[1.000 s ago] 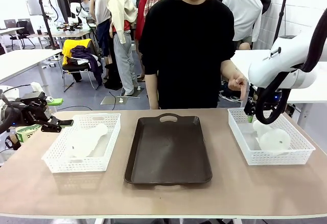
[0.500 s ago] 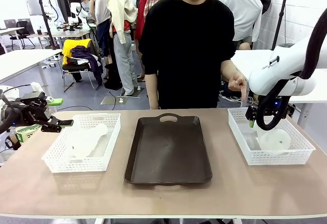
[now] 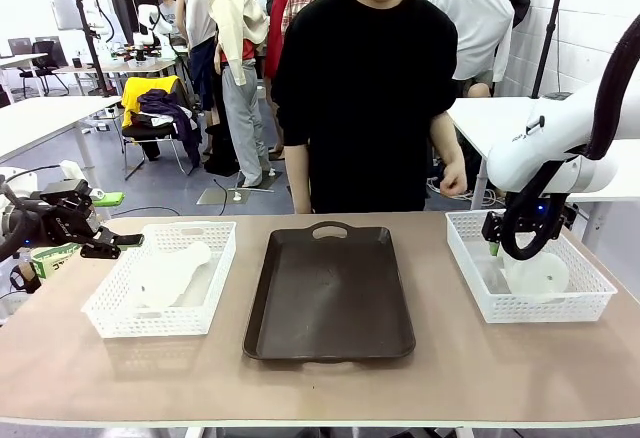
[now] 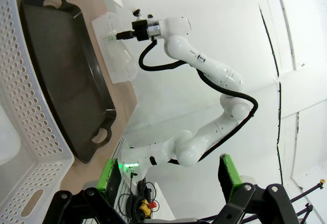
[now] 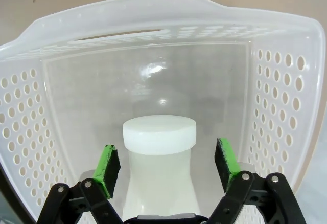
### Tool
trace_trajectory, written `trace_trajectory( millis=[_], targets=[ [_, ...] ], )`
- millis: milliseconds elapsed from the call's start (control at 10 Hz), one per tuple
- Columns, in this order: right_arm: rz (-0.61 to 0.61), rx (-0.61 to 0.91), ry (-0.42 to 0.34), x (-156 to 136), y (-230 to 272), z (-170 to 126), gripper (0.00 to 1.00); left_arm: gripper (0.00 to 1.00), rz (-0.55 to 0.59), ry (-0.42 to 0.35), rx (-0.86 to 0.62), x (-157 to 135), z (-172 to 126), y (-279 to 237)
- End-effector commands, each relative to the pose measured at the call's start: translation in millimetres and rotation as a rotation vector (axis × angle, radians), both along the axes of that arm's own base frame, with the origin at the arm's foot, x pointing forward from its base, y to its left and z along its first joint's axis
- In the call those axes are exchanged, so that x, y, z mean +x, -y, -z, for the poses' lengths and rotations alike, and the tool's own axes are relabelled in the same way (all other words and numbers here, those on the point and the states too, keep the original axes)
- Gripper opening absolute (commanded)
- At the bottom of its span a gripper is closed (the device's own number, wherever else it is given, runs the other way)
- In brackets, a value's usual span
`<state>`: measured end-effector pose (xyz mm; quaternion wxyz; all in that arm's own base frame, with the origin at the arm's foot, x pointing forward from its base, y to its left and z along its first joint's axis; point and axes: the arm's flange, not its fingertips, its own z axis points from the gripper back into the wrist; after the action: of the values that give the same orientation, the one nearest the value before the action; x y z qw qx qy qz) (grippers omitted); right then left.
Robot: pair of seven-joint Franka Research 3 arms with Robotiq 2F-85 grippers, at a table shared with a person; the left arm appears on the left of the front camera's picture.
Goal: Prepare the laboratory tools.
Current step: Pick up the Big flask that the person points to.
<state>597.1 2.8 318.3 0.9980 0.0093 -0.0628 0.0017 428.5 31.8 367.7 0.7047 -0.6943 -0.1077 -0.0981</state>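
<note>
Front view, table (image 3: 450,378) nearest, with the dark brown tray (image 3: 330,298) in the middle and nothing on it. Left white basket (image 3: 110,313) sits to the tray's left and holds one frosted flask (image 3: 170,273) lying on its side, neck toward the far right corner. Right white basket (image 3: 590,303) sits to the tray's right and holds the second flask (image 3: 537,274), round base facing the camera. Right gripper (image 3: 496,244) reaches down into that basket at the flask's far-left side. In the right wrist view the right gripper (image 5: 167,162) has its jaws apart, and the green pads (image 5: 110,163) straddle the flask's (image 5: 159,132) neck just below the white cap. There is a gap on each side and neither pad touches. The basket wall (image 5: 278,81) rings it all round. Left gripper (image 3: 112,243) hovers well above table height just off the left basket's far-left corner, well apart from the flask inside. In the left wrist view the left gripper (image 4: 168,175) has its jaws spread wide with nothing between them. The basket (image 4: 36,132) is at picture left, the tray (image 4: 66,70) past it, and the other arm (image 4: 204,65) is over the far basket (image 4: 115,55). Beyond the table a person (image 3: 365,88) in a black top stands at the far edge, both hands lowered and touching nothing.
</note>
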Motion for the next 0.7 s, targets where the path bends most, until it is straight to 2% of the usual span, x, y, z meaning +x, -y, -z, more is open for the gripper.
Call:
trace_trajectory(
  millis=[0,300,400,600],
  targets=[
    [0.006,-0.039,0.006,2.0,-7.3,-2.1,0.6,1.0,-0.007,0.013,-0.019,0.1,-3.0,-0.5],
    [0.012,-0.047,0.001,1.0,-12.8,-6.0,0.09,1.0,-0.007,0.013,-0.019,0.1,-3.0,-0.5],
    [0.014,-0.053,0.0,0.5,-14.1,-6.3,0.0,1.0,-0.007,0.013,-0.019,0.1,-3.0,-0.5],
    [0.029,-0.062,0.005,0.6,-15.1,-11.3,0.0,1.0,-0.007,0.013,-0.019,0.1,-3.0,-0.5]
  ],
)
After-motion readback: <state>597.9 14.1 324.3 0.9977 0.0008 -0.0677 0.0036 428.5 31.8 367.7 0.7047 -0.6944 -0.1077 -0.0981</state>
